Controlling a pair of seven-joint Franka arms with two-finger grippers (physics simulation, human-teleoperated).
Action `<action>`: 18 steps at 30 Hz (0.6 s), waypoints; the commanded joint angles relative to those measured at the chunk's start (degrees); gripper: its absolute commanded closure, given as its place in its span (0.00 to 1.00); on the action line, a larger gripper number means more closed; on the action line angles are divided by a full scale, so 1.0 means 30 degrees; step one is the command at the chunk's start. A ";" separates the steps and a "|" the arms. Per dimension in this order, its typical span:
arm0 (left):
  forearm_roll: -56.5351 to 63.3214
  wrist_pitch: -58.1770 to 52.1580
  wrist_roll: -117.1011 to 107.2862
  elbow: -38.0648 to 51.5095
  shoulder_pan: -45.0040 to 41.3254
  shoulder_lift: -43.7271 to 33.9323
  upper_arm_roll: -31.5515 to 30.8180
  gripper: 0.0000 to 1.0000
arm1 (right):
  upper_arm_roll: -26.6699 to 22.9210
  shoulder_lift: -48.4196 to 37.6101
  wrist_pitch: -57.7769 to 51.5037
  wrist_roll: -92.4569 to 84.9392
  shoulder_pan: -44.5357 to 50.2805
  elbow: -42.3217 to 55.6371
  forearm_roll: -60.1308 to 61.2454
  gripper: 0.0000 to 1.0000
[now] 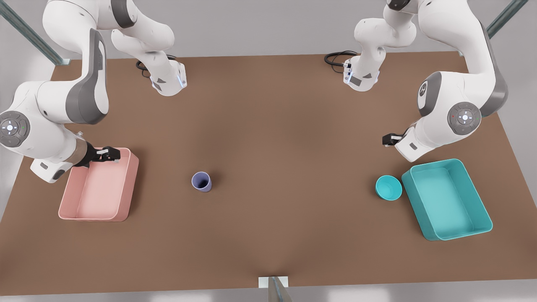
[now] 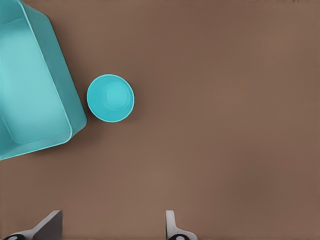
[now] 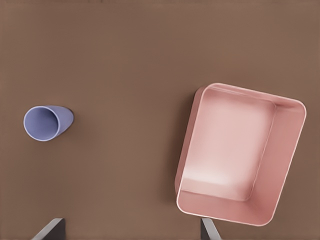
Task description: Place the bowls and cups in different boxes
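On the surface (image 1: 277,126), the cup (image 1: 202,181) stands near the middle, well apart from one box (image 1: 126,184) at the front view's left. The bowl (image 1: 388,187) sits just beside the other box (image 1: 461,167) at the right.

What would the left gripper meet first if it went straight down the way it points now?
Probably bare table. The left gripper, open, points at brown tabletop; the teal bowl and teal box sit off to one side.

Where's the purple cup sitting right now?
In the front view the purple cup stands upright on the table, left of centre, apart from the pink box on its left.
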 commanded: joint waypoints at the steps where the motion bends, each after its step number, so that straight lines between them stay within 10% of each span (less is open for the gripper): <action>1: 0.0031 0.0024 -0.0040 0.0038 -0.0005 -0.0021 -0.0001 0.00 | -0.0006 -0.0024 0.0132 -0.0215 0.0000 0.0005 0.0048 0.00; 6: 0.3193 0.6822 0.1249 0.0419 -0.1234 0.5604 -0.0118 0.00 | 0.0170 0.1175 0.0950 -0.0244 0.1111 -0.0581 0.0310 0.00; 18: 0.6945 1.2416 0.0751 -0.1104 -0.0943 0.9296 0.0380 0.00 | 0.0375 0.4342 1.3433 0.2275 0.3047 -0.6001 0.1950 0.00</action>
